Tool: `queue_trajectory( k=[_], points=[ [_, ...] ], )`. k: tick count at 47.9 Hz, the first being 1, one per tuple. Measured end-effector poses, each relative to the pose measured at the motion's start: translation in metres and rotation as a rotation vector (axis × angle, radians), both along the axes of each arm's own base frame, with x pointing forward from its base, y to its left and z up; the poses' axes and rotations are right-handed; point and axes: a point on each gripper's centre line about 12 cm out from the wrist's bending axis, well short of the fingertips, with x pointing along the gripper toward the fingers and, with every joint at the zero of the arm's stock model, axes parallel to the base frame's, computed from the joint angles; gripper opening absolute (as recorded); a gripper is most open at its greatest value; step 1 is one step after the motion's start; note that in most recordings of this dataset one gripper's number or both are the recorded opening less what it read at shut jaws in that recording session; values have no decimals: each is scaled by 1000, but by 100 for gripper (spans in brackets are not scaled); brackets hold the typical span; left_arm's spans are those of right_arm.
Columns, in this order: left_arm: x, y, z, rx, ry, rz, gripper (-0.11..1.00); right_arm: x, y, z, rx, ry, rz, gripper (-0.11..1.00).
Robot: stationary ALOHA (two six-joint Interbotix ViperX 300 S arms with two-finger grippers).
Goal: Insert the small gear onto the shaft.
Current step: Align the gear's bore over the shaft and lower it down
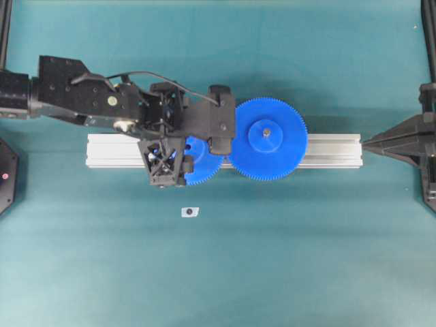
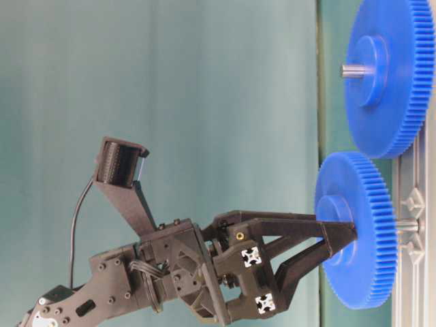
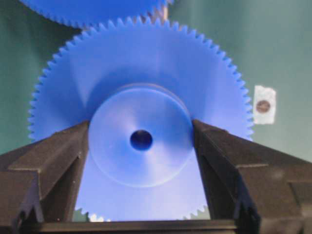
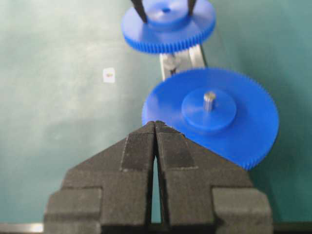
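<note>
The small gear (image 1: 202,172) is a blue toothed disc with a raised hub and a dark centre hole. My left gripper (image 1: 195,147) is shut on that hub, one black finger pressing each side (image 3: 73,146). In the table-level view the small gear (image 2: 361,231) hangs just off the rail. The shaft (image 2: 407,224) shows as a short grey pin between them, in line with the hub. Whether the pin has entered the hole I cannot tell. My right gripper (image 4: 155,125) is shut and empty, well to the right of both gears (image 1: 371,143).
A wider blue gear (image 1: 267,138) with a grey pin at its hub sits on the long aluminium rail (image 1: 334,150), its teeth beside those of the small gear. A small white sticker (image 1: 189,212) lies on the teal table in front of the rail.
</note>
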Motion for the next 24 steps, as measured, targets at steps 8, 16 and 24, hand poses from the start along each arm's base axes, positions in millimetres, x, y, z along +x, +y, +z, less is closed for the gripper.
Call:
queue_trajectory(
  k=[8,16,24],
  points=[
    [2,-1,-2,-1,-5,-1,69,0,0,-1,7,-8,-3,4],
    [4,0,-12,0,9,-4,69,0,0,0,7,-11,-3,4],
    [4,-1,-12,-1,8,-6,69,0,0,0,5,-11,-2,4]
  ],
)
